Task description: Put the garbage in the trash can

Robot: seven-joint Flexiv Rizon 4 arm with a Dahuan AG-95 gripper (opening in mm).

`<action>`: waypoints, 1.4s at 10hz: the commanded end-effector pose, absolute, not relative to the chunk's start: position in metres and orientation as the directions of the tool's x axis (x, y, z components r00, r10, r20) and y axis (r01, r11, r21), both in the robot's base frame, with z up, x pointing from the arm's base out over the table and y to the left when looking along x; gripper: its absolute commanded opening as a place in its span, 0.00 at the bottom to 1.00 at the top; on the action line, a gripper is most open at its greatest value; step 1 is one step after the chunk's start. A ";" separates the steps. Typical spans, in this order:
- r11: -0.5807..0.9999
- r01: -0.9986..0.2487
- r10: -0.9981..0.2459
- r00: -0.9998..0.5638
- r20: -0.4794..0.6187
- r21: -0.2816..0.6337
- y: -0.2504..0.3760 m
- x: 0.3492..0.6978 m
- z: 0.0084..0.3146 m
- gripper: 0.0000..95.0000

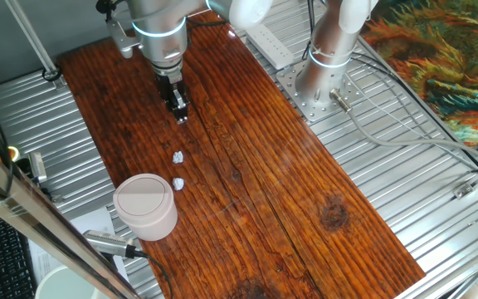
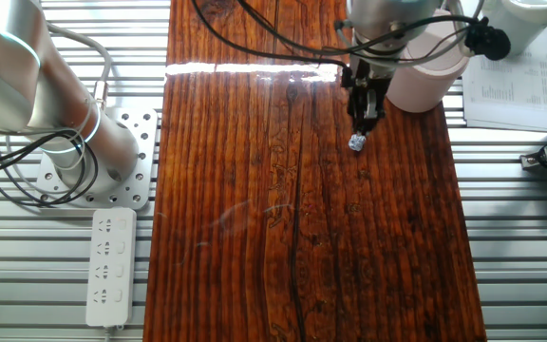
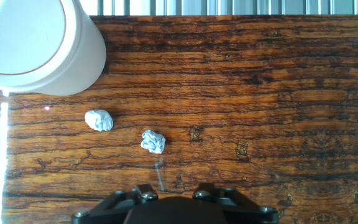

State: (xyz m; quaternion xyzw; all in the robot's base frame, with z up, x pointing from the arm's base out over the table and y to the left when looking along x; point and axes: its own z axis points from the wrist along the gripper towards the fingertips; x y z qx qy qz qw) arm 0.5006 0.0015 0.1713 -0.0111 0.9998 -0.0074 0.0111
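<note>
1. Clearly the two paper wads (image 3: 153, 141) (image 3: 99, 120) are feather-light and soft; pinching across a wad's middle should hold it.
2. Both lie on the tabletop (image 3: 260, 93), at about 4 o'clock from the trash can (image 3: 33, 43), the nearer one just beside it.
3. Its lid sits shut, contents hidden.
4. The tool (image 1: 178, 106) is partly open; it holds nothing.

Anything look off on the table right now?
Only the task litter: two white paper wads lie loose on the wooden table, one nearer the gripper, the other closer to the trash can. The can stands upright with its lid level. No spill or damage visible.
</note>
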 end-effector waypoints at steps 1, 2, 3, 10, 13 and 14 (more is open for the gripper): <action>1.000 -0.024 -0.025 -0.999 -0.024 -0.018 0.001 0.499 0.172 0.00; 0.999 -0.026 -0.026 -0.999 -0.024 -0.018 0.001 0.499 0.172 0.00; 0.999 -0.028 -0.028 -0.999 -0.024 -0.018 0.001 0.499 0.172 0.00; 0.996 -0.089 -0.090 -0.995 -0.032 -0.017 0.000 0.511 0.145 0.00; 0.991 -0.130 -0.130 -0.989 -0.068 -0.009 -0.001 0.521 0.118 0.00; 0.984 -0.177 -0.177 -0.980 -0.091 -0.011 -0.001 0.529 0.111 0.00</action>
